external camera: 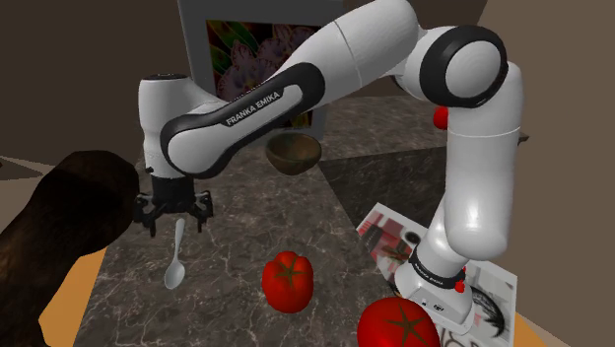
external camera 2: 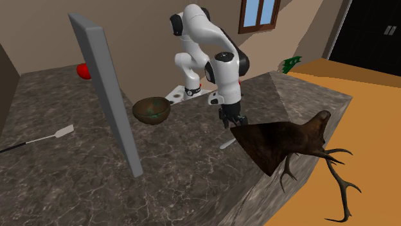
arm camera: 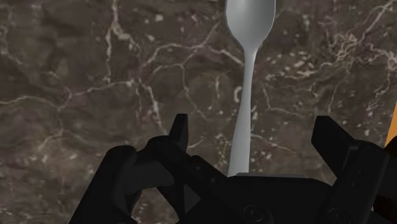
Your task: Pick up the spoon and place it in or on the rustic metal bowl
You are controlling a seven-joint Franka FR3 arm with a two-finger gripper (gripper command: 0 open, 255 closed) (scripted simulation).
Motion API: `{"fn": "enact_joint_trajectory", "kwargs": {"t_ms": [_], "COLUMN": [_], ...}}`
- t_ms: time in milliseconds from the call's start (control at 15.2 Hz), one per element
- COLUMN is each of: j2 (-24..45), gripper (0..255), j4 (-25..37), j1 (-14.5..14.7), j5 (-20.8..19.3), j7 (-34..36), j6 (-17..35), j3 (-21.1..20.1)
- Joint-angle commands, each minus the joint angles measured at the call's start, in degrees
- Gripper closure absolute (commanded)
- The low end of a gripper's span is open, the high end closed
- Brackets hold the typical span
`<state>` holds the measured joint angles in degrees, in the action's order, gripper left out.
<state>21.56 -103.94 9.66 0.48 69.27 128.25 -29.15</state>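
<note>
The all-black two-finger gripper (external camera: 175, 223) is hovering just above the dark veined marble table (external camera: 246, 232), its fingers (arm camera: 180, 130) standing wide apart and gripping nothing. The plain silver-grey spoon (arm camera: 245, 95) is lying flat on the table directly beneath. Its slim handle is running roughly midway between the fingers without touching either, and its oval scoop is pointing away from the hand, toward the near edge in the shoulder view. The step in hand appears to be the grasp itself. To do it well, the hand should be sinking straight down until the fingertips are almost brushing the stone, then closing squarely across the handle. Such a thin, flat handle is likely to pivot or slip, so a firm squeeze and a slow vertical lift seem wise. The rounded brown-green metal bowl (external camera: 293, 153) is sitting farther back, to the shoulder view's right of the gripper, beside the upright grey panel (external camera 2: 106, 90), so the carry needs enough height to clear its rim. A red ribbed tomato (external camera: 288, 281) is resting near the spoon but apart from it, and a dark brown antlered trophy head (external camera 2: 283, 142) is crowding the gripper's other side.
</note>
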Motion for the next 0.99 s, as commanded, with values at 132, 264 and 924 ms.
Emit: {"fn": "enact_joint_trajectory", "kwargs": {"t_ms": [132, 264, 924], "j2": [2.2, 3.2, 3.5], "gripper": [0, 0, 255], "j4": [0.0, -0.3, -0.4], "j1": [0.9, 1.3, 1.4], "j5": [-1.1, -1.6, -1.7], "j7": [0.8, 1.1, 1.2], "j6": [2.2, 3.4, 3.7], "j3": [0.5, 0.7, 0.8]}}
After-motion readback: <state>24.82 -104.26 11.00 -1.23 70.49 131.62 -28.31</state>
